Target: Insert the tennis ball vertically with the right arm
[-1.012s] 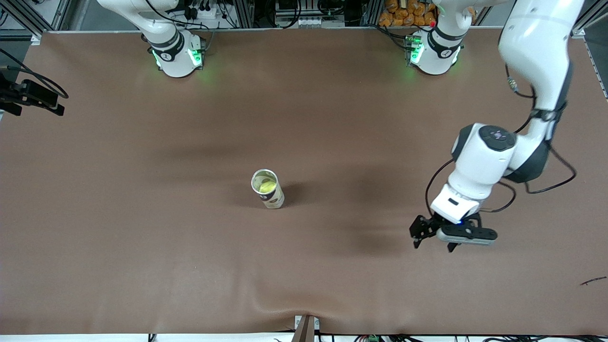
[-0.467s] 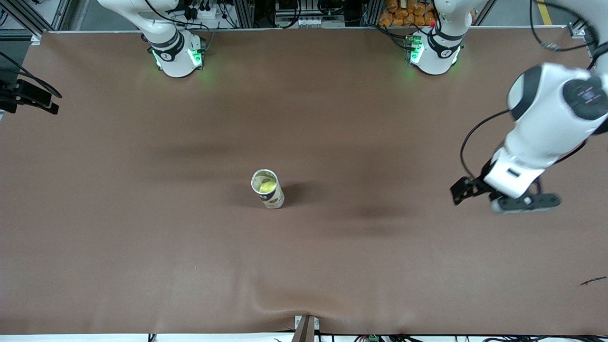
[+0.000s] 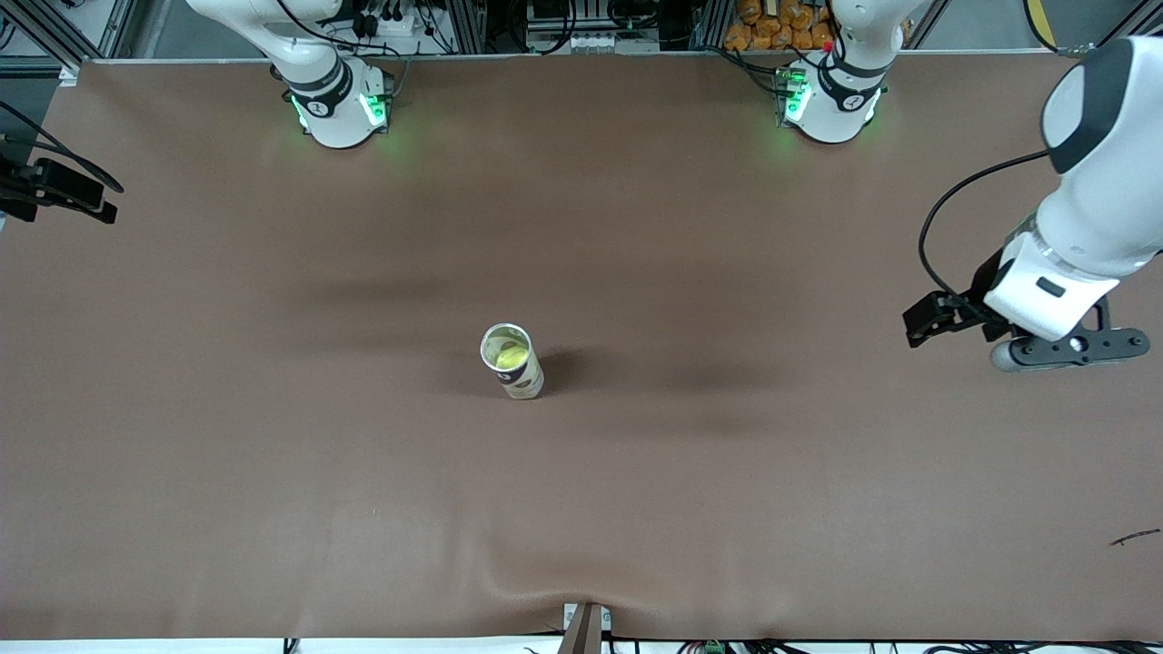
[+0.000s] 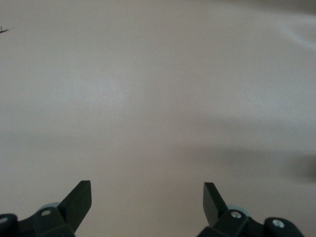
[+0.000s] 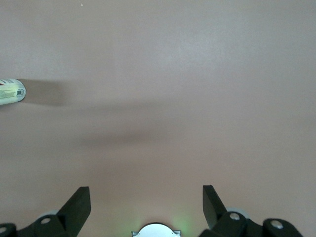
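Observation:
An upright can [image 3: 523, 380] stands near the middle of the table, open end up. A yellow-green tennis ball [image 3: 511, 357] sits inside it. The can's side also shows at the edge of the right wrist view [image 5: 11, 92]. My right gripper [image 5: 146, 190] is open and empty, high over the table, with its own arm's base [image 5: 156, 230] showing between its fingers. My left gripper [image 3: 916, 329] is open and empty, over bare table toward the left arm's end, well away from the can. In the left wrist view, that gripper [image 4: 147, 185] has only bare table under it.
The brown table cover [image 3: 273, 454] has a raised wrinkle at its edge nearest the front camera [image 3: 545, 581]. My black right gripper with its cables [image 3: 64, 191] hangs over the table edge at the right arm's end. A small dark scrap [image 3: 1134, 538] lies toward the left arm's end.
My left arm has swung away from the can toward the left arm's end of the table, with its gripper open and empty. The can and the ball have not moved.

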Robot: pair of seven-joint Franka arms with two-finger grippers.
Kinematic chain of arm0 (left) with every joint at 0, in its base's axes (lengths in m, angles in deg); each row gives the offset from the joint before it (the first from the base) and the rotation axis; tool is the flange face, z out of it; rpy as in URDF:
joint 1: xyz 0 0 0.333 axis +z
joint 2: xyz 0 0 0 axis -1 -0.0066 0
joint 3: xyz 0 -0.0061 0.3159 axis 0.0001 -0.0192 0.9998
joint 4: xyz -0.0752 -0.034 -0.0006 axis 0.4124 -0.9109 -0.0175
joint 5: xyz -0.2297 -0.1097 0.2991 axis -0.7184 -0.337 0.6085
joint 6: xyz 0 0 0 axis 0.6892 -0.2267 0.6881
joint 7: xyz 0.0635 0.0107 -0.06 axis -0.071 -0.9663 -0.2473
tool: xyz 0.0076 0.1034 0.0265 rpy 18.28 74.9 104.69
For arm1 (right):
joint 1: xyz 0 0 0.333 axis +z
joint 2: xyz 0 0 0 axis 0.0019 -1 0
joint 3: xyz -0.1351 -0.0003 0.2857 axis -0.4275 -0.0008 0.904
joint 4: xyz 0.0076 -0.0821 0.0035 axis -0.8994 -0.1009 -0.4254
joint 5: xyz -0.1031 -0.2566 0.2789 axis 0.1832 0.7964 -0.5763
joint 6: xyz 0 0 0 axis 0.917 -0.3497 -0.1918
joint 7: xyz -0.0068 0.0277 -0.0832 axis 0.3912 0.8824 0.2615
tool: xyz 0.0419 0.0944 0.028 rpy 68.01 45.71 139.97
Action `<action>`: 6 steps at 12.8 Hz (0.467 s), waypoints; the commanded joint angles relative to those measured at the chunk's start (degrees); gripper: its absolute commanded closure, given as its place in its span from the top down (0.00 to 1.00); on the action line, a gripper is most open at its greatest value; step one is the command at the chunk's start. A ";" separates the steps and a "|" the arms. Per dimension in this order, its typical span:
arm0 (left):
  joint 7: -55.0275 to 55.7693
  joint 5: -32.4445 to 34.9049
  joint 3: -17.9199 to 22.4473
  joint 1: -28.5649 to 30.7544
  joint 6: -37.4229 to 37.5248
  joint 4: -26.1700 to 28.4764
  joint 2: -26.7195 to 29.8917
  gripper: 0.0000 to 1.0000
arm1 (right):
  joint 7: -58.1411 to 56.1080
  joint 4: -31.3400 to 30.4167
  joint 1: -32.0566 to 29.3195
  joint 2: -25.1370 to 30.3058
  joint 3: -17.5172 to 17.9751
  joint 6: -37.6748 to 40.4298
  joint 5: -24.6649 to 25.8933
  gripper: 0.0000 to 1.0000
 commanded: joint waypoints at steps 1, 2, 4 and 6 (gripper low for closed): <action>-1.57 -3.52 10.64 -8.55 6.15 -3.10 2.91 1.00 | 0.60 0.87 -0.25 -0.31 0.39 0.15 0.47 1.00; -2.96 -6.15 16.09 -12.25 7.03 -3.01 4.85 1.00 | 0.68 0.96 -0.25 -0.31 0.39 -0.03 0.47 1.00; -7.00 -8.98 25.86 -18.67 9.49 -3.01 7.14 1.00 | 0.59 0.96 -0.25 -0.22 0.39 -0.03 0.64 1.00; -11.66 -9.25 34.04 -25.09 13.44 -2.66 9.51 1.00 | 0.60 0.96 -0.51 -0.22 0.39 0.15 0.73 1.00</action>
